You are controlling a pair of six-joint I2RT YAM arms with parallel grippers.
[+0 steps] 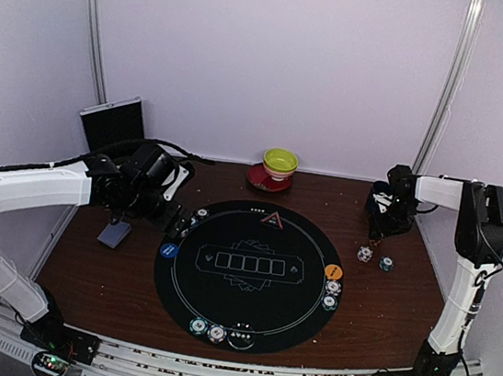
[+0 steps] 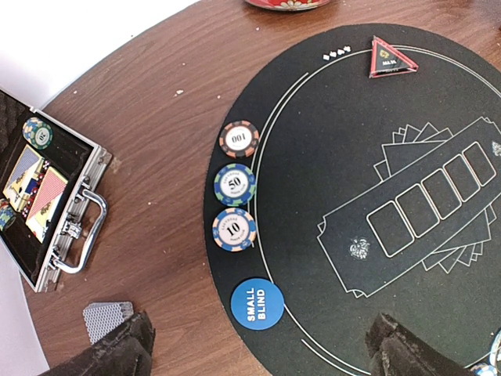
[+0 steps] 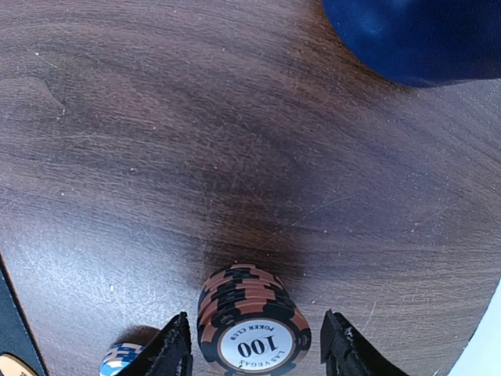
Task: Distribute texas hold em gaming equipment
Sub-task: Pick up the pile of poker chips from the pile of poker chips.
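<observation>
My right gripper [image 3: 257, 348] stands open around a stack of brown-and-black 100 poker chips [image 3: 249, 317] on the bare wood, with a clear gap at the right finger [image 3: 344, 352]. A blue-and-white chip [image 3: 121, 360] lies just left of it. My left gripper [image 2: 262, 356] is wide open and holds nothing, hovering over the edge of the black mat [image 2: 352, 141] near the blue Small Blind button [image 2: 257, 304]. Three chips marked 100 [image 2: 239, 139], 50 [image 2: 235, 184] and 10 [image 2: 234, 229] line the mat's rim. A face-down deck of cards lies by the left finger.
An open metal case [image 2: 59, 227] with cards and a chip sits at the left. A yellow-green bowl [image 1: 280, 162] stands at the back, a dark blue mug [image 3: 415, 35] near the right gripper. An orange button [image 1: 333, 272] and more chips [image 1: 207, 330] lie on the mat.
</observation>
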